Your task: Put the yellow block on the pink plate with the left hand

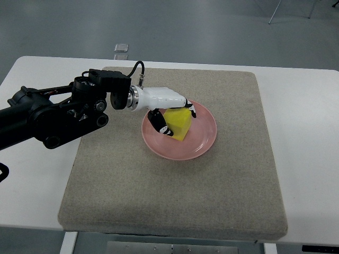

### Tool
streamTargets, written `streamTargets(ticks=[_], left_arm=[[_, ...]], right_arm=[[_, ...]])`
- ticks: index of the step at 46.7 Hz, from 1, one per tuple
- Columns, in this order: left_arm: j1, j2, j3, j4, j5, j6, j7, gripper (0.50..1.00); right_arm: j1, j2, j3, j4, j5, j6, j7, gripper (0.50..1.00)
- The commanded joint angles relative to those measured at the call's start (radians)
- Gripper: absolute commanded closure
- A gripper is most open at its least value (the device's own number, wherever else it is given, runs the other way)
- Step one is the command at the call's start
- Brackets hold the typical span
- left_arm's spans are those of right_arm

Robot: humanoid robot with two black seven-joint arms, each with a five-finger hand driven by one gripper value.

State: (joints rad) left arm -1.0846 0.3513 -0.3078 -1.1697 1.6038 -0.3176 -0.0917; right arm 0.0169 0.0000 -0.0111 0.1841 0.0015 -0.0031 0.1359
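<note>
A yellow block (179,124) is over the middle of the pink plate (204,138), which sits on the grey mat. My left hand (170,114), white with black fingertips, reaches in from the left and is shut on the block, thumb on its near-left side and fingers over its top. Whether the block rests on the plate or hangs just above it I cannot tell. The black left arm (58,114) stretches across the mat's left edge. No right arm shows.
The grey mat (212,196) covers most of a white table (302,132). A small silver object (122,48) lies on the floor beyond the table's far edge.
</note>
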Motion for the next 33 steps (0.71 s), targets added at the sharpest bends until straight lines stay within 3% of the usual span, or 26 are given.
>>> streamTargets(ticks=[1, 22, 33], left_arm=[[0.0, 0.023, -0.002, -0.002, -0.054, -0.002, 0.0, 0.506], [0.0, 0.175, -0.102, 0.016, -0.701, -0.015, 0.0, 0.504], [0.002, 0.186, -0.106, 0.218, -1.041, -0.005, 0.0, 0.504]], right_arm=[[0.0, 0.0, 0.0, 0.0, 0.0, 0.0, -0.001, 0.576], [0.0, 0.0, 0.0, 0.0, 0.0, 0.0, 0.001, 0.576], [0.0, 0.0, 0.0, 0.0, 0.002, 0.0, 0.001, 0.576]])
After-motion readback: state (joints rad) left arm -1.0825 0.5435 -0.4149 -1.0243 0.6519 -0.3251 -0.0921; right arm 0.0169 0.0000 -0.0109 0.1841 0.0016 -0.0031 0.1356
